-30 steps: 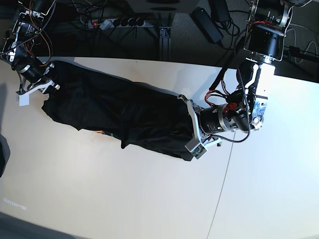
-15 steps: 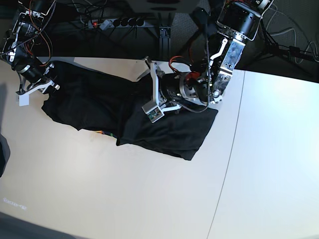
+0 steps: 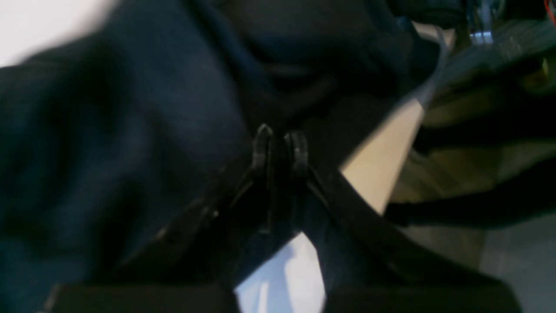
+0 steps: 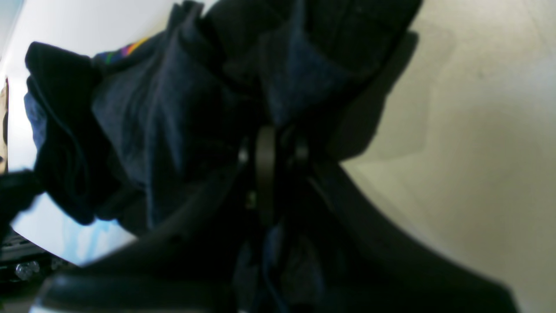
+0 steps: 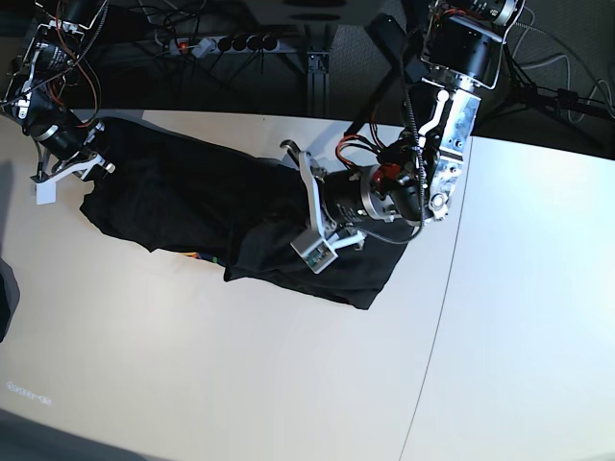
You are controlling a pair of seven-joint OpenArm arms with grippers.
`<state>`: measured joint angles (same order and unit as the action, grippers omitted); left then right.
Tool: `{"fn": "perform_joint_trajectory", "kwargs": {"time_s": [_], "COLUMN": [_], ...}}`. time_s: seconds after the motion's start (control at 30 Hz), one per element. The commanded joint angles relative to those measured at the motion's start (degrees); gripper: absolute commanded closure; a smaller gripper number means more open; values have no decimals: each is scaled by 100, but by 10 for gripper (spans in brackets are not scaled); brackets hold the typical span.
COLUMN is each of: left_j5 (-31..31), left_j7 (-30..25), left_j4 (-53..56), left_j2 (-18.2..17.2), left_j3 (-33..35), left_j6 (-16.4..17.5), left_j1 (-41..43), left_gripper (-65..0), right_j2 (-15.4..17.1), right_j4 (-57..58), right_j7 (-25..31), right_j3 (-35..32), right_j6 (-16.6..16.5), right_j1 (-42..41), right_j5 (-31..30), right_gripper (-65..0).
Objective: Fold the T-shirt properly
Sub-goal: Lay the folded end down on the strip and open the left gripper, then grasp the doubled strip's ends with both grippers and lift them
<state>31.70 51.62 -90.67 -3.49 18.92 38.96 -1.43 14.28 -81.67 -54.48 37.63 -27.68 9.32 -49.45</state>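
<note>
From my remote station: the black T-shirt (image 5: 202, 206) lies bunched across the white table (image 5: 240, 384). My left gripper (image 3: 280, 145) pinches one end of the shirt; my right gripper (image 4: 271, 145) is clamped on cloth at its far end.

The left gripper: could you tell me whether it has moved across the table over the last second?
Yes. The left gripper, shut on the T-shirt, has carried its end leftward in the base view, away from the table seam, toward the shirt's middle.
</note>
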Motion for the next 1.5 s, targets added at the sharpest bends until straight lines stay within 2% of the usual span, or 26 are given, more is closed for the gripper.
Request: {"fn": "perform_joint_trajectory", "kwargs": {"time_s": [0.0, 0.13, 0.43, 0.53, 0.63, 0.83, 0.93, 1.1, 1.27, 1.4, 1.47], "left_j5": [210, 365, 551, 616, 514, 181, 192, 190, 186, 20, -240], "left_j7": [-118, -114, -116, -98, -79, -203, -367, -365, -308, -236, -319], "left_j4": [-131, -140, -140, -140, -111, 155, 579, 1115, 1191, 1191, 1191], "left_j2": [-74, -389, -1141, -1250, -1257, -1252, -1215, -881, -483, -214, -107], "left_j3": [-129, -551, -1285, -1338, -1338, -1331, -1320, -1211, -651, -52, 170], "left_j6": [33, 46, 72, 74, 74, 72, 70, 70, 70, 52, -127], "left_j1": [-120, -210, -221, -221, -146, 286, 358, 350, 352, 352, 350], "left_gripper": [-58, -58, -58, -58, -58, -58, -58, -58, -58, -58, -58], "right_j2": [122, 448, 1696, 2020, 2190, 2190, 2192, 2188, 2144, 1845, 1657], "right_j4": [-70, -70, -72, -85, -179, -708, -984, -1316, -1390, -1534, -1698], "right_j7": [101, 129, 63, -26, -391, -557, -560, -560, -564, -706, -881], "right_j3": [24, 24, 24, 24, 24, -20, -273, -1298, -2623, -3250, -3473], "right_j6": [-424, -424, -424, -424, -426, -426, -426, -424, -422, -424, -424], "right_j1": [-46, -59, -116, -160, -358, -935, -1311, -1845, -2402, -2549, -2529], "right_j5": [-63, -44, -72, -306, -621, -820, -796, -632, -363, -343, -343], "right_gripper": [0, 0, 0, 0, 0, 0, 0, 0, 0, 0, 0]}}
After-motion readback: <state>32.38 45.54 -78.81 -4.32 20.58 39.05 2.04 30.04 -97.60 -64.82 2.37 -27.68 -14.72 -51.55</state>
